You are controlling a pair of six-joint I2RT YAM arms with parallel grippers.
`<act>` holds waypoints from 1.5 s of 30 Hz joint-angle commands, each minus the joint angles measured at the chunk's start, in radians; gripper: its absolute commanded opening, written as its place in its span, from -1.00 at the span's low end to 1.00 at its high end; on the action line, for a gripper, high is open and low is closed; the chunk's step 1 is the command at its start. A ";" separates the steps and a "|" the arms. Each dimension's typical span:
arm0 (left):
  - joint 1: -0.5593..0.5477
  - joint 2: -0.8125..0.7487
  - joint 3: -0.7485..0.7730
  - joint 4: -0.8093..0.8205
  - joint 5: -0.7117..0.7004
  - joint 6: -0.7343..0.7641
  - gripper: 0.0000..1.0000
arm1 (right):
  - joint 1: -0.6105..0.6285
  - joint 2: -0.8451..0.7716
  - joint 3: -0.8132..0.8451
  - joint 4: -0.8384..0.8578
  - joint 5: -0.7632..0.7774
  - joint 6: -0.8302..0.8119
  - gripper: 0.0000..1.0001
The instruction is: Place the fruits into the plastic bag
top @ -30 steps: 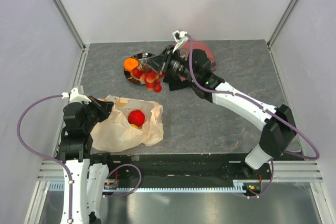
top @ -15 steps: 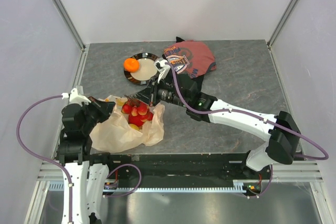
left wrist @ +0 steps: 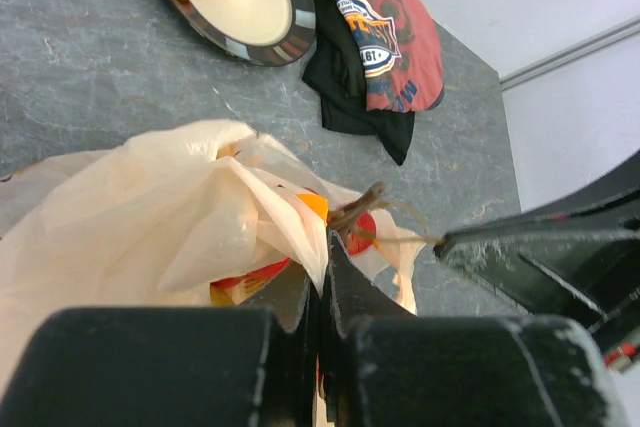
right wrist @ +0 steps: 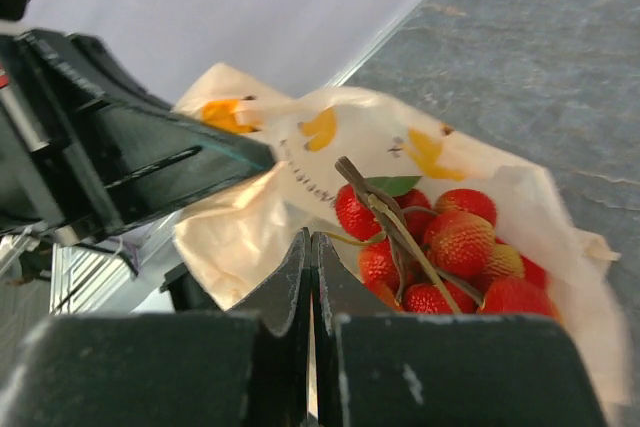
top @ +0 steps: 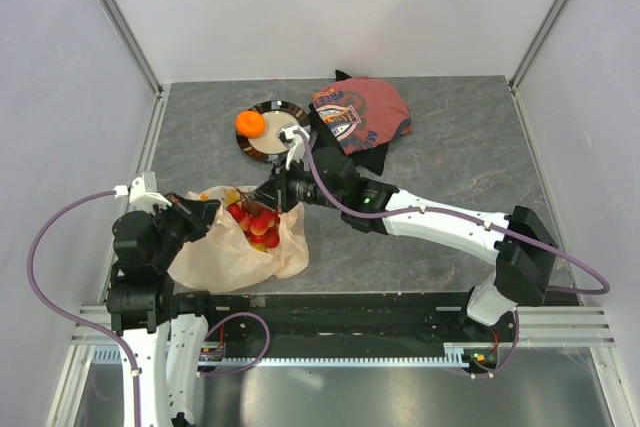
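Note:
The cream plastic bag (top: 235, 252) lies at the front left, its mouth held up. My left gripper (top: 205, 215) is shut on the bag's edge (left wrist: 290, 227). My right gripper (top: 265, 197) is shut on the thin stem of the small red berries (top: 255, 222) and holds the bunch in the bag's mouth. In the right wrist view the berries (right wrist: 440, 247) hang just beyond the closed jaws (right wrist: 312, 242), over the bag (right wrist: 290, 182). An orange (top: 249, 123) sits on the dark plate (top: 285, 142). A red shape (left wrist: 250, 272) shows through the bag. Pear and grapes are out of view.
A red-and-black printed folded cloth (top: 358, 115) lies at the back, right of the plate; it also shows in the left wrist view (left wrist: 385, 32). The right arm (top: 430, 217) stretches across the middle of the grey table. White walls close in on three sides.
My right gripper carried the berry bunch from the plate down and left into the bag's mouth. The red apple seen earlier in the bag is now covered by the berries.

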State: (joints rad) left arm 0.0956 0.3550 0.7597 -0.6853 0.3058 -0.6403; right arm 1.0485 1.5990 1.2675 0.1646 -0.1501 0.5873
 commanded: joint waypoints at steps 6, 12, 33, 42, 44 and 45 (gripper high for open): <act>0.000 -0.004 0.029 -0.020 0.006 -0.018 -0.97 | 0.114 0.103 0.179 0.041 -0.138 0.012 -1.00; 0.001 -0.019 0.036 -0.022 -0.034 -0.018 -0.97 | 0.130 0.191 0.210 0.072 -0.166 0.063 -1.00; 0.001 -0.024 0.039 -0.057 -0.073 0.014 -0.97 | 0.009 0.197 0.072 0.013 -0.043 0.128 -0.99; 0.001 -0.031 0.043 -0.060 -0.063 0.004 -0.97 | -0.008 0.206 0.084 0.004 0.000 0.140 -0.97; 0.000 -0.031 0.041 -0.060 -0.062 -0.001 -0.97 | -0.005 0.225 0.102 0.006 -0.017 0.135 -0.95; 0.001 -0.031 0.043 -0.059 -0.062 -0.002 -0.97 | 0.002 0.233 0.113 0.001 -0.020 0.129 -0.95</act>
State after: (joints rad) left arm 0.0956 0.3344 0.7773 -0.7555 0.2413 -0.6392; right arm 1.0409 1.8397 1.3285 0.1413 -0.1768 0.7155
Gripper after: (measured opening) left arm 0.022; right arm 0.021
